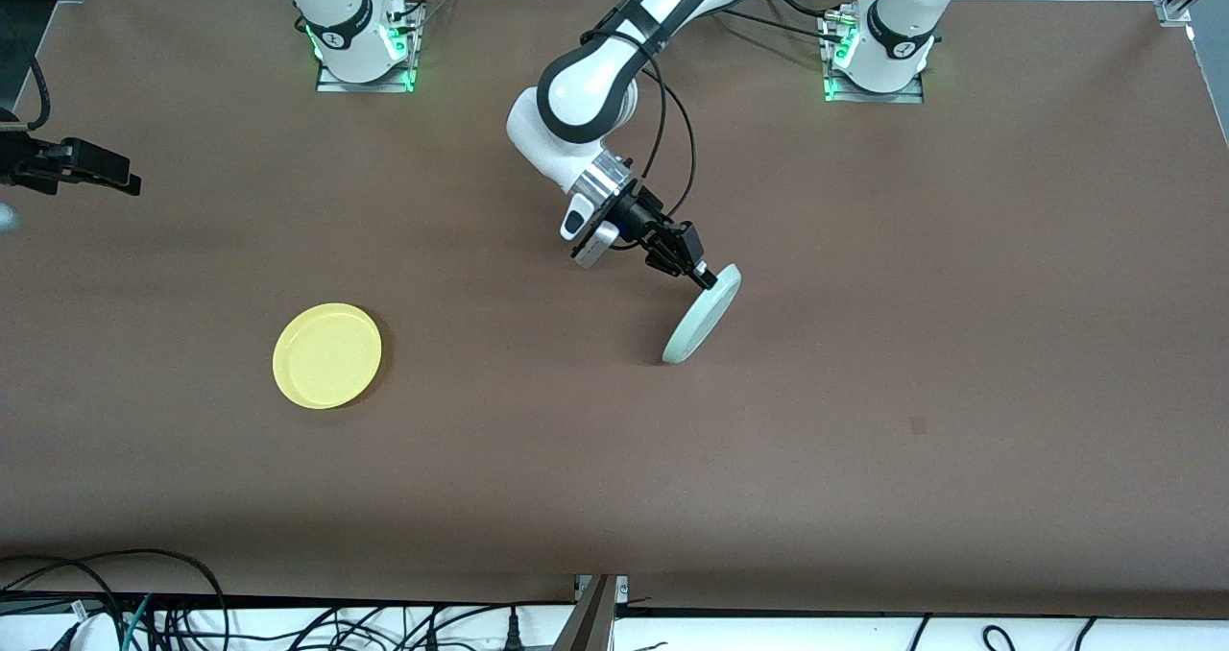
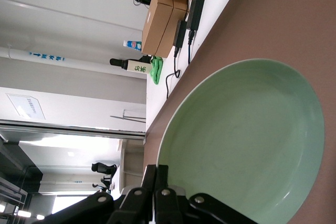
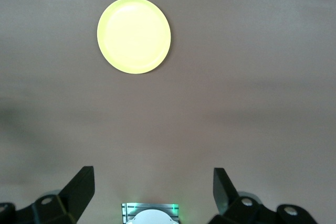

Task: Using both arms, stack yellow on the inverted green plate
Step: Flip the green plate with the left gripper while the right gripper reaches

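Counter [image 1: 864,440]: brown surface carrying the yellow plate, with the two arm bases along one edge.
Green plate [image 1: 702,314]: pale mint-green, tipped steeply up on edge near the middle of the counter; its lower rim is clear of the surface and its upper rim is raised. It stands well apart from the yellow plate, toward the left arm's end. In the left wrist view its hollow face [image 2: 247,145] fills the lower right of the frame.
Left end effector [image 1: 704,276]: clamped tight on the upper rim of the green plate, holding it tilted; the arm reaches down from its base to mid-counter. Its dark fingers [image 2: 160,192] meet at the plate's edge.
Yellow plate [image 1: 327,355]: bright yellow, lying flat with its rim upward, toward the right arm's end of the counter and nearer the front camera than the green plate; also plain in the right wrist view [image 3: 134,35].
Right end effector [image 3: 152,182]: jaws spread wide, holding nothing, waiting high over the counter at the right arm's end.
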`<state>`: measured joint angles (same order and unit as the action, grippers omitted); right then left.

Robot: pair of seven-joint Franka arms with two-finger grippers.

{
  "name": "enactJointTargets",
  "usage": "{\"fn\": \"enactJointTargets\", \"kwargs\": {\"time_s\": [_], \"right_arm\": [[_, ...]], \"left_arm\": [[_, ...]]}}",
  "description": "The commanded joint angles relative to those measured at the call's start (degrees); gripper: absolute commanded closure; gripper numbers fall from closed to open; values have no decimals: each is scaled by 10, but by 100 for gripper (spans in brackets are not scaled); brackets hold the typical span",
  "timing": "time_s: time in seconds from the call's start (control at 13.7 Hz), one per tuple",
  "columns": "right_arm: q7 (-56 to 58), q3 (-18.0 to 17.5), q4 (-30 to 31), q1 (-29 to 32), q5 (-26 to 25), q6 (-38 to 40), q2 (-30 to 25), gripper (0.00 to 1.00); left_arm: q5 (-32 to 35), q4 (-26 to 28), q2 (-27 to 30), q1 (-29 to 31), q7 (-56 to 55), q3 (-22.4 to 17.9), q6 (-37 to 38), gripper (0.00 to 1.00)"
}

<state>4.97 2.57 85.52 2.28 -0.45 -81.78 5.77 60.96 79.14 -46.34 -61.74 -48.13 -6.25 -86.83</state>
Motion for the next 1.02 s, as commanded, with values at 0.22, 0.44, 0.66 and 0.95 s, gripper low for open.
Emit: {"fn": "enactJointTargets", "kwargs": {"time_s": [0.22,0.44,0.66,0.95], "right_arm": [[-1,-3,-7,4,-4,1,3,0],[-1,-3,-7,4,-3,-14,4,0],[-1,16,-7,5,26,-24,14,0],[-2,19,-6,4,17,-35,41,0]], "left_arm": [[18,-75,-71,-44,-10,-10,41,100],[19,-76,-81,-57,-23,-10,43,100],[18,-76,-86,-58,-34,-10,45,100],[16,-75,-96,-73,-69,-9,47,100]]}}
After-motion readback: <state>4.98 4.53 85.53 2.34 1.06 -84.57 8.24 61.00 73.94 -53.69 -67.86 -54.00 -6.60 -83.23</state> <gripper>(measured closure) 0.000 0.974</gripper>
